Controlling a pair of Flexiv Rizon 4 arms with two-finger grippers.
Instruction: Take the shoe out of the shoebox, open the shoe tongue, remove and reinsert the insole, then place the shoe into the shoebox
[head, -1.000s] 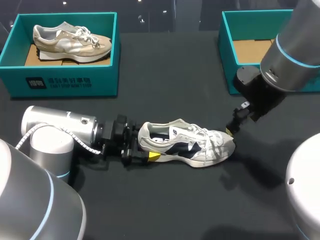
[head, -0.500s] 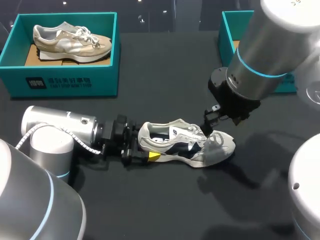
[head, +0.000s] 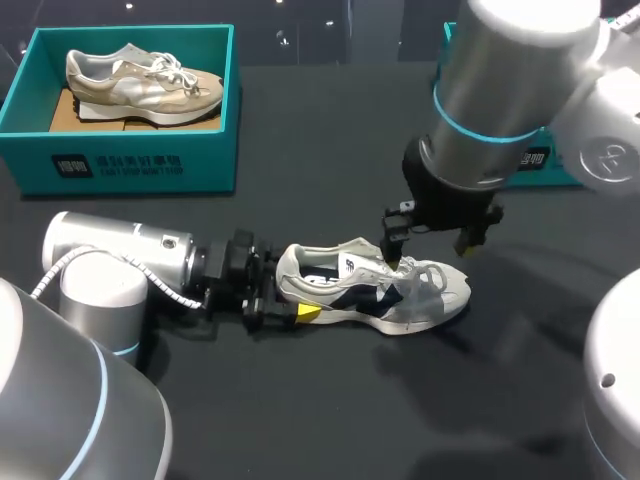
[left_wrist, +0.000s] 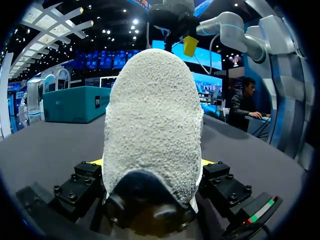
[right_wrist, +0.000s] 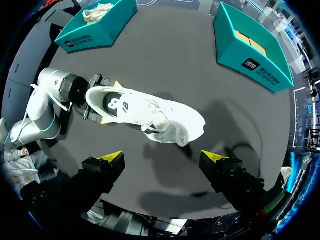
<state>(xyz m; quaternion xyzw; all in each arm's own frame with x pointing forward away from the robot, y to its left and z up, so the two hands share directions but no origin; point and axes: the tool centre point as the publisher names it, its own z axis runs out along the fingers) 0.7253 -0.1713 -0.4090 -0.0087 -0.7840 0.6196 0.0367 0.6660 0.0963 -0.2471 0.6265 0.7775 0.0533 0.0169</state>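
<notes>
The left gripper is clamped on the heel of the white shoe, one finger on either side; the shoe lies on its sole on the black table, toe pointing away from that gripper; the right gripper hangs above the laces, fingers spread wide, holding nothing; the open teal shoebox stands well apart, beyond the toe.

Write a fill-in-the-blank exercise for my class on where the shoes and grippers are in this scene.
1. The left gripper is shut on the ___ of the white sneaker.
2. The right gripper hangs above the white sneaker's laces with its fingers ___.
3. The beige sneaker lies in the teal shoebox on the robot's ___ side.

Missing words: heel; open; left.
</notes>
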